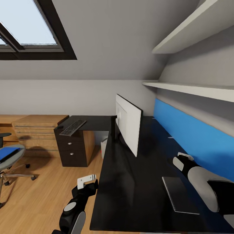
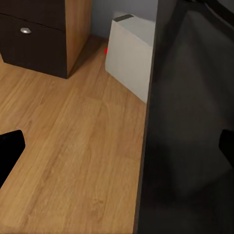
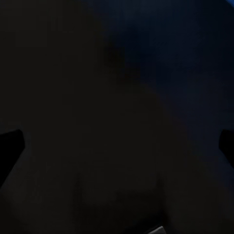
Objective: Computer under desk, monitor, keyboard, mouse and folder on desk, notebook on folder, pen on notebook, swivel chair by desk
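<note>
The folder (image 1: 8, 152) lies flat on the chair (image 1: 11, 161), far off to the left of the desk (image 1: 130, 195), so the left gripper (image 1: 87, 180), spread and hanging over the floor beside the desk edge, is the nearer one. The right gripper (image 1: 184, 156), also spread, hovers over the desk near the notebook (image 1: 179, 194); keyboard (image 1: 72, 127) sits beyond the monitor (image 1: 128, 127)

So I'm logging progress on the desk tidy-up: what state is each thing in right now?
monitor: upright on the desk, white back showing.
keyboard: flat on the desk's far wing, above the drawer unit.
drawer unit: drawers shut.
computer: on the floor under the desk, red light on.
folder: lying on the swivel chair seat, not yet moved.
notebook: flat on the desk, closed.
left gripper: open, empty.
right gripper: over the desk, empty, open.
</note>
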You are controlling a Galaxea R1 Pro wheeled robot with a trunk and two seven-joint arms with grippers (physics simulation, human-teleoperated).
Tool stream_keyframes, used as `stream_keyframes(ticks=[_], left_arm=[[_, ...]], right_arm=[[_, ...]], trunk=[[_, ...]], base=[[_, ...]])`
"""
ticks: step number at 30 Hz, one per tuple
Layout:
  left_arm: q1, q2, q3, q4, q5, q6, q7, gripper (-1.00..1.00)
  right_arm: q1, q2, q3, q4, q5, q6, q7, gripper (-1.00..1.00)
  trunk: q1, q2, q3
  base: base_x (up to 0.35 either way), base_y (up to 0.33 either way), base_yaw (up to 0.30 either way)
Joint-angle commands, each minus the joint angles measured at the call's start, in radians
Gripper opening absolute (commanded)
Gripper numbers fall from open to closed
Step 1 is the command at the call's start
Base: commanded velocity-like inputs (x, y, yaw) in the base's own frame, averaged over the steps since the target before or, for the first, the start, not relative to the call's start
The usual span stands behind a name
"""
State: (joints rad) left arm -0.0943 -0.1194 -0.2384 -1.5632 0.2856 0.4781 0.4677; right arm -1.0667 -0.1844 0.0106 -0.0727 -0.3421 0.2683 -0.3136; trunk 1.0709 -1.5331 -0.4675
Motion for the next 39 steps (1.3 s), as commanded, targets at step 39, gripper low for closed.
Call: stream_keyframes(ticks=[39], left_arm=[[-0.001, 0.0, -0.001, -0.002, 0.009, 0.002, 0.01, 1.0]], right_arm=[[0.0, 0.004, 0.01, 0.001, 0.035, 0.007, -0.004, 1.0]], trunk=[[0.111, -0.204, -0.092]], base=[[0.0, 0.0, 0.0]])
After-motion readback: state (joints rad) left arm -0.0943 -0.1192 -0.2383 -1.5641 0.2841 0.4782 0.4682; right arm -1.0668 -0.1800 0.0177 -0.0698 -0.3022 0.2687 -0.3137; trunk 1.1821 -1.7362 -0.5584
